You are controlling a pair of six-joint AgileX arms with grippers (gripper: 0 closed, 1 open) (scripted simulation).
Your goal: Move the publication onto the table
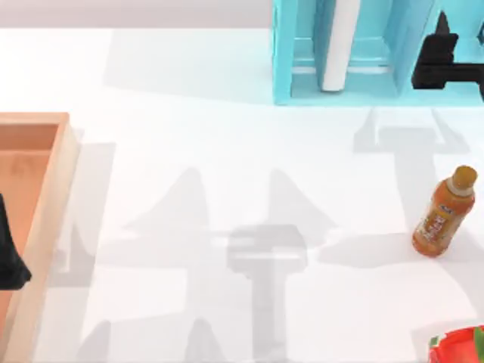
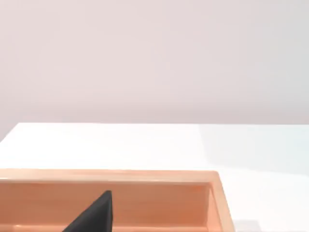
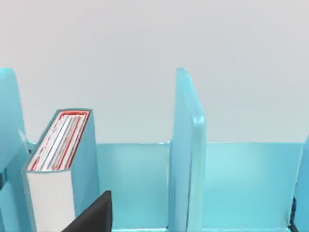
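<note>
Publication standing in the turquoise shelf unit; right end effector at the shelf, left parked over the tray.

From above, the publication (image 1: pixel 339 45) is seen upright on edge in the leftmost compartment of the turquoise shelf unit (image 1: pixel 284 53) at the far side of the desk (image 1: pixel 227 151). The right end effector (image 1: pixel 439 64) is placed at the next compartment toward the desk's right; whether it is released or clenched cannot be told. An orange bottle (image 1: pixel 445 212) lies near the right edge, and a red object (image 1: pixel 457 346) is cut off at the near right corner. The left end effector (image 1: pixel 9 257) is held over the wooden tray (image 1: pixel 53 197) at the left edge; its state cannot be told. In the left wrist view, a dark fingertip (image 2: pixel 94 215) is seen over the tray (image 2: pixel 215 193). In the right wrist view, the publication (image 3: pixel 50 193) stands with white page edges and red trim showing, a shelf divider (image 3: pixel 186 145) beside it, and a dark fingertip (image 3: pixel 94 215) just beside the book.
</note>
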